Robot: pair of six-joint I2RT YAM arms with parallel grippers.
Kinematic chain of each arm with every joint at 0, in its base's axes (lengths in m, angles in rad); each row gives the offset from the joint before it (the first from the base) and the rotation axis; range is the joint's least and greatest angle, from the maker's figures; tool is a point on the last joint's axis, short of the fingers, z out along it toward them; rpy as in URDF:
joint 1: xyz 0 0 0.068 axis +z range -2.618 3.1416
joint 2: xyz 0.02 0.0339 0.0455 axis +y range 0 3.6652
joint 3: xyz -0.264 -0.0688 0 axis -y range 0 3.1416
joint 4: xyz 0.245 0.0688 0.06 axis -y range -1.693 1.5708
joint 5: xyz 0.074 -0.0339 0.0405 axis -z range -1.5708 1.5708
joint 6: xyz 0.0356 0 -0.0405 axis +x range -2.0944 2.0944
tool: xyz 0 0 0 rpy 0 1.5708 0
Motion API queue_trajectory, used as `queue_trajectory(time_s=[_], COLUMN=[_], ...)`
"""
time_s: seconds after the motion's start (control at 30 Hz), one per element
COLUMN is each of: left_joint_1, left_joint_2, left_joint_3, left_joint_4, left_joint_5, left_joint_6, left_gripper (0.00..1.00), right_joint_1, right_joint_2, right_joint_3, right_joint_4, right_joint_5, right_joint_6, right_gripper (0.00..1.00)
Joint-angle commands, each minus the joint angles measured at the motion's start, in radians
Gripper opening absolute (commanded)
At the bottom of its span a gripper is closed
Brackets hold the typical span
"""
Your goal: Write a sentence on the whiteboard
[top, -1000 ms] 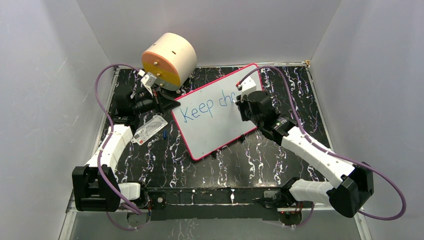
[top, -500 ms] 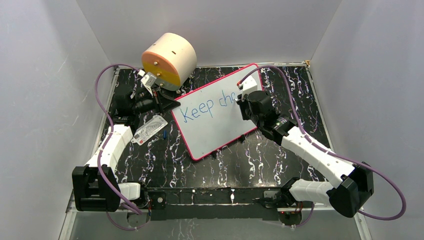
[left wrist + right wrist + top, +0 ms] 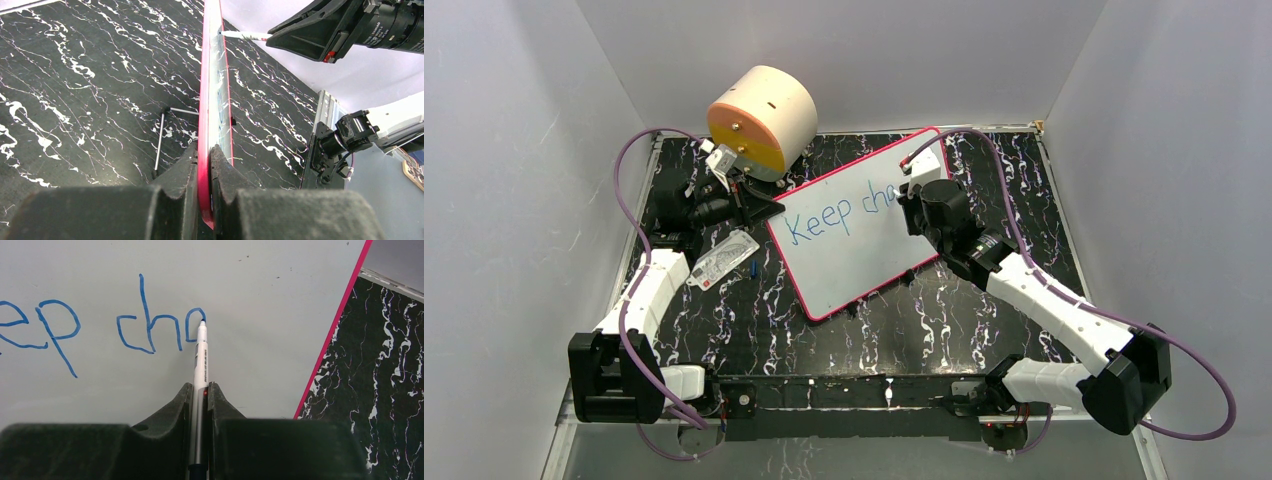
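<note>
The whiteboard [image 3: 854, 250] with its pink-red border stands tilted on the black marbled table. Blue handwriting [image 3: 834, 213] on it reads "Keep cha", the last letter partly drawn [image 3: 194, 330]. My left gripper [image 3: 764, 208] is shut on the board's left edge [image 3: 206, 165], seen edge-on in the left wrist view. My right gripper [image 3: 914, 200] is shut on a white marker [image 3: 200, 370] whose blue tip touches the board at the last letter. The marker also shows in the left wrist view [image 3: 245, 35].
A cream and orange cylinder [image 3: 762, 120] stands at the back left behind the left gripper. A small white printed card [image 3: 722, 260] and a blue cap [image 3: 753, 268] lie left of the board. A thin metal rod [image 3: 160, 140] behind the board is part of its stand.
The right gripper has shifted slightly to the right with the marker, and the writing has grown from "Keep ch" to a partly drawn "a". The left arm has not moved.
</note>
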Motion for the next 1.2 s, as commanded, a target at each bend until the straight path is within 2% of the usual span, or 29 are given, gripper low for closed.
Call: queue_trajectory(time_s=[0.0,0.87,1.17], left_joint_1=[-0.028,-0.029,-0.029], left_joint_2=[0.018,0.018,0.017], left_joint_3=[-0.013,-0.013,-0.014], left_joint_4=[-0.064,-0.064,-0.065], left_joint_5=[0.044,0.041,0.039], left_joint_6=[0.110,0.109,0.109], left_gripper=[0.00,0.00,0.00], right_joint_1=[-0.007,-0.006,-0.010], right_joint_2=[0.003,-0.032,-0.037], right_joint_3=[0.029,-0.046,-0.046], right_joint_4=[0.079,-0.022,0.016], right_joint_5=[0.020,-0.004,0.046], right_joint_6=[-0.016,-0.001,-0.008], right_gripper=[0.00,0.00,0.00])
